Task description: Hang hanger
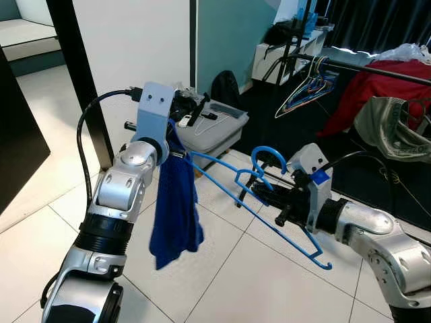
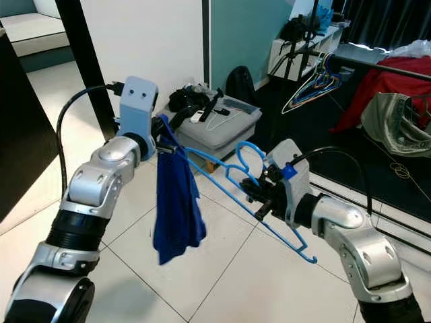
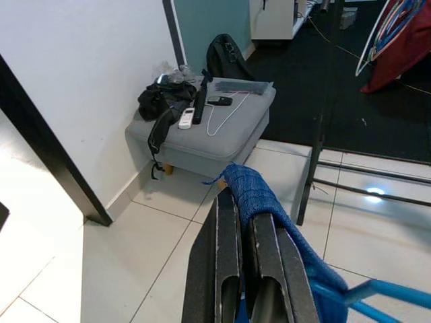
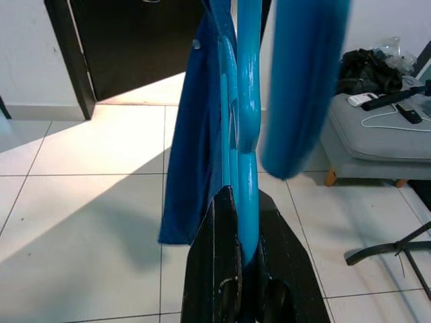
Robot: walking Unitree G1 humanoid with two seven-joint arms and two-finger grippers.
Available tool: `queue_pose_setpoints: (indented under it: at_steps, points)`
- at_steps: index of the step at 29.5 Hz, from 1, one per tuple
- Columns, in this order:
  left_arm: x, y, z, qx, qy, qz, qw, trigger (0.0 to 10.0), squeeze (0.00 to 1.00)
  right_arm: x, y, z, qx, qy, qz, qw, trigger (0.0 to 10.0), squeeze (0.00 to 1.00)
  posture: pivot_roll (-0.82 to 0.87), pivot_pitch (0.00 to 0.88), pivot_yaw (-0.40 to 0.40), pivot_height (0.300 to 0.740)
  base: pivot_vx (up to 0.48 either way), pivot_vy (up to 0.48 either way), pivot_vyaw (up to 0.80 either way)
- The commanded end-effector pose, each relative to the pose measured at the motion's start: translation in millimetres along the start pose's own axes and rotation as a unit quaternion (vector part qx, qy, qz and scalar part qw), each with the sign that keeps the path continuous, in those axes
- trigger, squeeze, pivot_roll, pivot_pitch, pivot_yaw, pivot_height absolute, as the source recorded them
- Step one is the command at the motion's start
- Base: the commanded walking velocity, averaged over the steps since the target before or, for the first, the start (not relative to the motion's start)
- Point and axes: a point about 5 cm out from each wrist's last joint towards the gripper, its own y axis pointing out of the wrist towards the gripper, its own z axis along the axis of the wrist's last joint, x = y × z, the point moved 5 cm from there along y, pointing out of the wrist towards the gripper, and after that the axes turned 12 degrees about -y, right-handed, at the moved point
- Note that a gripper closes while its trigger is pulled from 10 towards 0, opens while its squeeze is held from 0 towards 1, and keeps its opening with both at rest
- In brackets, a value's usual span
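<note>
A: Where is the blue hanger (image 1: 269, 222) at this moment?

B: It is in the air between the two arms, above the white tiled floor (image 1: 236, 282). The right gripper (image 1: 259, 192) is clamped on it just below the hook — in the right wrist view the black fingers (image 4: 215, 262) press on the blue bar from both sides.

A: And the left gripper (image 2: 161, 142)?

B: It is at the far end of the hanger. Its fingers (image 3: 232, 256) are together and pinch the blue cloth (image 1: 175, 215), which hangs down from that end of the hanger.

A: What is near?

B: A grey ottoman (image 3: 215, 138) stands by the white wall, with a remote, a cable and a dark bundle on it. Further on the right there is a clothes rail (image 1: 377, 69) that carries coloured hangers (image 1: 306, 91), with a red garment (image 1: 380, 91) behind it — well apart from the blue hanger.
</note>
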Motion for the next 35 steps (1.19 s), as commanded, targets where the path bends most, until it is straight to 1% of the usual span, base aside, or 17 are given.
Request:
queue_pose_setpoints:
  at_steps: [1,10,15,17,19,21,23,24,25,27,28,29,30,32,33,34,35]
  points:
    - [3.1,-1.9,1,0.003,0.002,-0.005,1.000,10.0,0.00,4.9,-4.9,2,0.004,0.001,-0.007,1.000,10.0,0.00,-0.09,0.054,-0.013,0.740,0.000,0.000,0.00]
    - [7.4,-1.9,-1,0.002,0.001,-0.012,1.000,10.0,0.00,12.4,-8.8,6,0.011,-0.002,-0.019,1.000,10.0,0.00,-0.09,0.055,-0.014,0.740,0.000,0.000,0.00]
    - [17.6,-3.0,-2,-0.001,-0.003,-0.028,1.000,10.0,0.00,12.7,-7.1,8,0.014,-0.001,-0.021,1.000,10.0,0.00,-0.09,0.055,-0.015,0.740,0.000,0.000,0.00]
    - [23.8,-3.8,-2,-0.002,-0.010,-0.038,0.999,10.0,0.00,10.9,-5.4,7,0.011,-0.002,-0.019,1.000,10.0,0.00,-0.09,0.055,-0.015,0.740,0.000,0.000,0.00]
    - [34.2,-5.1,-1,-0.001,-0.022,-0.055,0.998,10.0,0.00,7.8,-2.7,4,0.005,-0.001,-0.015,1.000,10.0,0.00,-0.09,0.055,-0.017,0.740,0.000,0.000,0.00]
    - [34.2,-5.1,-1,-0.001,-0.022,-0.055,0.998,10.0,0.00,7.8,-2.7,4,0.005,-0.001,-0.015,1.000,10.0,0.00,-0.09,0.055,-0.017,0.740,0.000,0.000,0.00]
    - [44.1,-6.5,0,-0.003,-0.038,-0.071,0.997,10.0,0.00,3.5,1.1,-1,-0.002,0.001,-0.011,1.000,10.0,0.00,-0.09,0.055,-0.017,0.740,0.000,0.000,0.00]
    - [44.1,-6.5,0,-0.003,-0.038,-0.071,0.997,10.0,0.00,3.5,1.1,-1,-0.002,0.001,-0.011,1.000,10.0,0.00,-0.09,0.055,-0.017,0.740,0.000,0.000,0.00]
    - [49.7,-7.4,0,-0.004,-0.046,-0.080,0.996,10.0,0.00,3.5,3.9,-4,-0.011,0.006,-0.017,1.000,10.0,0.00,-0.09,0.053,-0.019,0.740,0.000,0.000,0.00]
    - [49.7,-7.4,0,-0.004,-0.046,-0.080,0.996,10.0,0.00,3.5,3.9,-4,-0.011,0.006,-0.017,1.000,10.0,0.00,-0.09,0.053,-0.019,0.740,0.000,0.000,0.00]
    - [53.8,-8.1,1,-0.005,-0.052,-0.087,0.995,10.0,0.00,5.7,6.3,-8,-0.020,0.011,-0.027,0.999,10.0,0.00,-0.09,0.053,-0.019,0.740,0.000,0.000,0.00]
    - [53.8,-8.1,1,-0.005,-0.052,-0.087,0.995,10.0,0.00,5.7,6.3,-8,-0.020,0.011,-0.027,0.999,10.0,0.00,-0.09,0.053,-0.019,0.740,0.000,0.000,0.00]
    - [56.4,-8.8,3,-0.004,-0.056,-0.092,0.994,10.0,0.00,11.9,8.2,-12,-0.031,0.013,-0.046,0.998,10.0,0.00,-0.09,0.050,-0.017,0.740,0.000,0.000,0.00]
    - [56.4,-8.8,3,-0.004,-0.056,-0.092,0.994,10.0,0.00,11.9,8.2,-12,-0.031,0.013,-0.046,0.998,10.0,0.00,-0.09,0.050,-0.017,0.740,0.000,0.000,0.00]
    - [57.7,-9.3,5,-0.003,-0.061,-0.096,0.994,10.0,0.00,18.5,9.3,-15,-0.037,0.016,-0.065,0.997,10.0,0.00,-0.09,0.050,-0.017,0.740,0.000,0.000,0.00]
    - [57.7,-9.3,5,-0.003,-0.061,-0.096,0.994,10.0,0.00,18.5,9.3,-15,-0.037,0.016,-0.065,0.997,10.0,0.00,-0.09,0.050,-0.017,0.740,0.000,0.000,0.00]
    - [60.8,-10.0,7,-0.002,-0.069,-0.103,0.992,10.0,0.00,30.5,10.0,-19,-0.049,0.020,-0.098,0.994,10.0,0.00,-0.08,0.043,-0.020,0.740,0.000,0.000,0.00]
